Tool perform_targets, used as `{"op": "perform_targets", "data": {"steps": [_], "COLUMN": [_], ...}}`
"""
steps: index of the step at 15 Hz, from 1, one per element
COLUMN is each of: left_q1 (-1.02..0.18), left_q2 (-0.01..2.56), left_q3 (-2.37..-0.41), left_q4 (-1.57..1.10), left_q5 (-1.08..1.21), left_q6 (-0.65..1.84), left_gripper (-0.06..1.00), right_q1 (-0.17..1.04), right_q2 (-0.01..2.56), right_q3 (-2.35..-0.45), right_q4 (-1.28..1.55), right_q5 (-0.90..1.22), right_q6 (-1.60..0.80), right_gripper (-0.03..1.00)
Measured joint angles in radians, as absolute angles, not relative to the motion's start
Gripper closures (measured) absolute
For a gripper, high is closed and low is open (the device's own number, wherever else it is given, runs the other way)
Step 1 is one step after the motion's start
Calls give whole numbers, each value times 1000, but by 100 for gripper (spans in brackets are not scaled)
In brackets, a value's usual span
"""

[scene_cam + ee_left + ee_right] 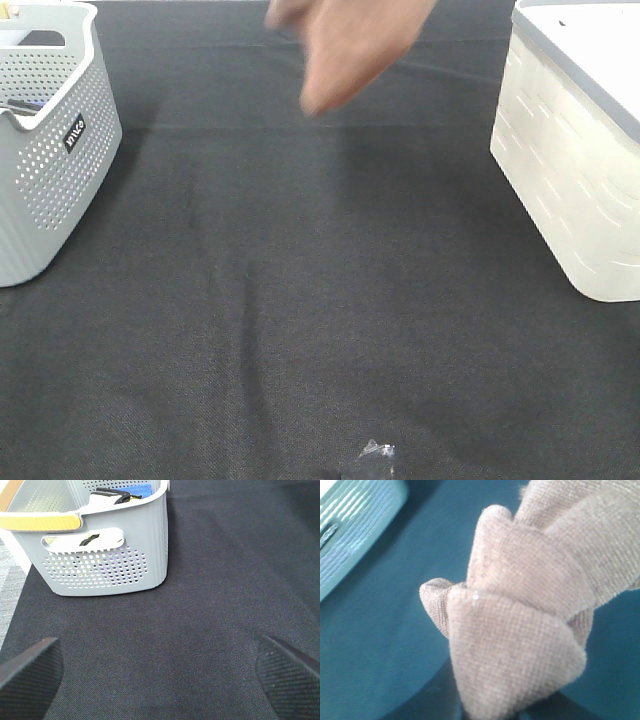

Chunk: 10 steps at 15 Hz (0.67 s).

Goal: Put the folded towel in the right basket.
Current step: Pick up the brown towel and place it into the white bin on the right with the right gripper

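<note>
The folded towel (350,45), beige-brown, hangs blurred in the air at the top middle of the exterior view, above the black cloth. It fills the right wrist view (520,630), where my right gripper holds it; the fingers are almost wholly hidden behind it. The right basket (570,170) is cream-white with a ribbed wall, at the right edge, to the right of the towel. My left gripper (160,680) is open and empty over bare cloth, its fingers (27,675) wide apart.
A grey perforated basket (50,150) with items inside stands at the left edge; it also shows in the left wrist view (100,555), ahead of my left gripper. A small crumpled clear scrap (375,462) lies near the front edge. Black cloth (320,300) covers the table.
</note>
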State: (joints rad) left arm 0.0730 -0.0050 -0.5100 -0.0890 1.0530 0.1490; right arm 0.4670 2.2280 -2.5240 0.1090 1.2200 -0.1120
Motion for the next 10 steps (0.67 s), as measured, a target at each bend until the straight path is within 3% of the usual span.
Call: {"op": "perform_targets", "data": {"steps": [3, 7, 9, 10], "left_q1": [73, 73, 73, 73], "left_q2": [-5, -5, -5, -5], "left_q3": [-510, -510, -510, -510], "left_q4": [-89, -89, -89, -89], "left_q5": [1053, 1053, 1053, 1053], "left_q6": [149, 149, 149, 149], "left_gripper": [-3, -3, -3, -3], "right_q1": [309, -95, -205, -205], "right_q2": [2071, 1927, 1926, 1926], "right_q3": [-2481, -2233, -2079, -2079], "right_q4": [81, 100, 113, 113], "right_q5": [1220, 1219, 1218, 1218], "right_q6": [-98, -53, -59, -59], "right_gripper": [81, 81, 81, 81]}}
